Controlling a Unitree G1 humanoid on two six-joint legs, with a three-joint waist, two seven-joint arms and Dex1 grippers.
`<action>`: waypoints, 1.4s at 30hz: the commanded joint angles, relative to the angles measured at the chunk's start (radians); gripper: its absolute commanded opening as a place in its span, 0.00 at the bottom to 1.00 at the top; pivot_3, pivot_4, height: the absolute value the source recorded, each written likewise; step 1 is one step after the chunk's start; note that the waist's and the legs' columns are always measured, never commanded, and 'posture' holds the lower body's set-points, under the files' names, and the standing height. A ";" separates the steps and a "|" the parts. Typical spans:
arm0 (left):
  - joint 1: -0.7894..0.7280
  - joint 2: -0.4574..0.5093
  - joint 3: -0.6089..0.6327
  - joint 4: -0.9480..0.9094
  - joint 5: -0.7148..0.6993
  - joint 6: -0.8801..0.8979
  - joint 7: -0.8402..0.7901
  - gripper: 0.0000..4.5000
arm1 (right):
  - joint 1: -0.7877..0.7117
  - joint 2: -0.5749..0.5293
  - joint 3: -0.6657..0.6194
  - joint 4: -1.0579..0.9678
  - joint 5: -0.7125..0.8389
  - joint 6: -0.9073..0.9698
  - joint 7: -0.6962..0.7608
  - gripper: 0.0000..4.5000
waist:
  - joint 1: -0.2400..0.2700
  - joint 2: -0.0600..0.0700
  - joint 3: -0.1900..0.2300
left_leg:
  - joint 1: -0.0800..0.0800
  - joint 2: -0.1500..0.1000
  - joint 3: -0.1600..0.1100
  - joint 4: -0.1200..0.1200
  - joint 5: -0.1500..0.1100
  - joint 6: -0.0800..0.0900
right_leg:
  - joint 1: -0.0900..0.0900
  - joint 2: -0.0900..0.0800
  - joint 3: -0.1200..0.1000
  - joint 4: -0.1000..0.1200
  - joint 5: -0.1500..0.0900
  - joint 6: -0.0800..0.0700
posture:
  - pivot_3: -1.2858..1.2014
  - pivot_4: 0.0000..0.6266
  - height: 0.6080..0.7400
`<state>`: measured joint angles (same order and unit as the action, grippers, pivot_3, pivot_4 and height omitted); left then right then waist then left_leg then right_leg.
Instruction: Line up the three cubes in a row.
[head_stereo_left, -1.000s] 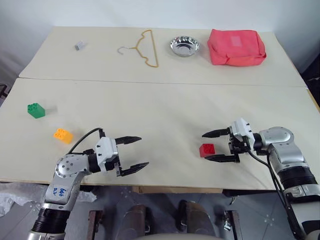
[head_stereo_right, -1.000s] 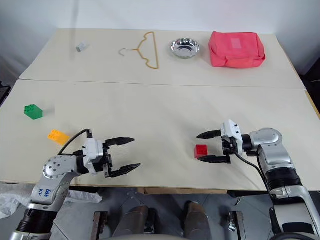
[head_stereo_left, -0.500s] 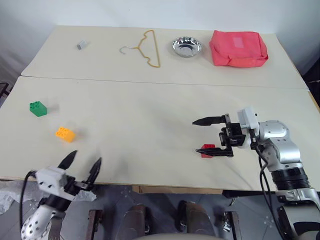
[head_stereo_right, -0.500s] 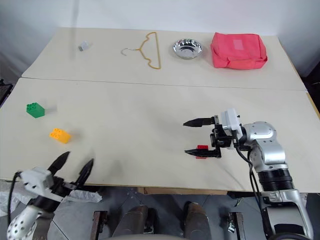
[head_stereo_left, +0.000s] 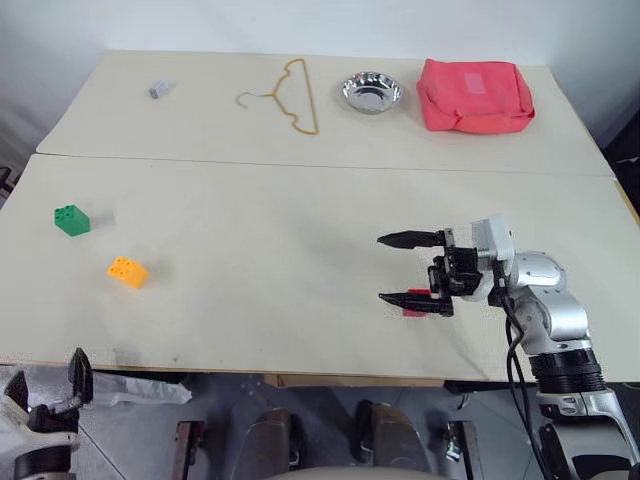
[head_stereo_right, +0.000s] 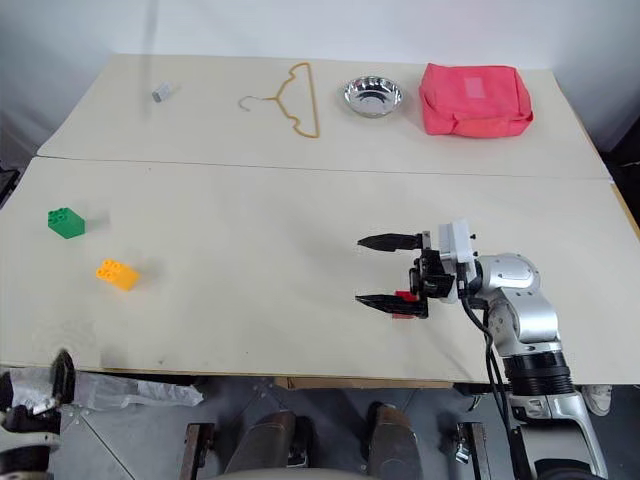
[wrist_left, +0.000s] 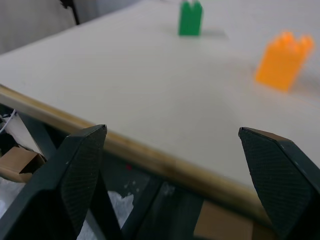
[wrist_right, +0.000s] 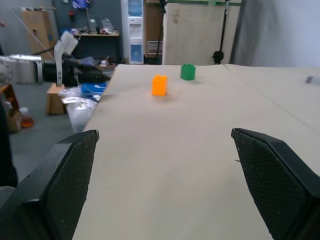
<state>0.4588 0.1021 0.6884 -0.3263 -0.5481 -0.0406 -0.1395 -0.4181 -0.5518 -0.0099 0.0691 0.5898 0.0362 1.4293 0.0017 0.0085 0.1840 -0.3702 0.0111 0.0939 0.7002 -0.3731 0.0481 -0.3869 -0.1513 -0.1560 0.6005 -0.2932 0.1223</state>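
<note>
While the right hand (head_stereo_left: 404, 268) hangs wide above the red cube (head_stereo_left: 416, 304), left hand (wrist_left: 175, 175) wide off-table

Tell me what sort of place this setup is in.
Probably a workshop or lab used for robot trials. Past the cream table, the right wrist view shows a water dispenser, cluttered shelving and large boards leaning on the wall.

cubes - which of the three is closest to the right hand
The red cube. It sits just under the lower finger of the open right hand, while the green cube and the orange-yellow cube lie far off on the table's left side.
</note>
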 joint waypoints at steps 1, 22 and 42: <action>-0.052 0.102 0.011 -0.088 -0.009 0.160 0.108 1.00 | 0.008 -0.010 -0.036 -0.013 0.000 -0.026 -0.001 0.99 | -0.003 -0.001 -0.001 | 0.000 0.000 0.000 0.000 0.000 0.000 | 0.001 0.001 0.000 0.000 0.000 0.000 | 0.52 0.24 1.00; -1.024 0.714 -0.254 0.807 0.245 0.556 0.149 1.00 | 0.048 0.065 -0.048 -0.098 -0.013 -0.046 -0.144 0.99 | -0.005 -0.004 -0.001 | 0.001 -0.003 0.002 -0.002 0.002 -0.003 | -0.005 0.004 -0.003 0.010 -0.001 0.000 | 0.52 0.24 1.00; -1.090 0.769 -0.243 0.882 0.256 0.509 -0.084 0.33 | 0.047 0.031 -0.057 -0.103 -0.020 -0.050 -0.161 1.00 | -0.006 -0.005 -0.001 | 0.001 -0.003 0.002 -0.001 0.002 -0.003 | -0.006 0.003 -0.003 0.011 -0.001 0.000 | 0.52 0.24 1.00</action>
<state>-0.6321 0.8298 0.4116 0.6232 -0.2762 0.5353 -0.1644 -0.3624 -0.5042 -0.0373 -0.0280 0.5667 0.0003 1.2630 -0.0041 0.0033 0.1834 -0.3697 0.0080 0.0962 0.6992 -0.3715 0.0448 -0.3926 -0.1480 -0.1587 0.6117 -0.2941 0.1222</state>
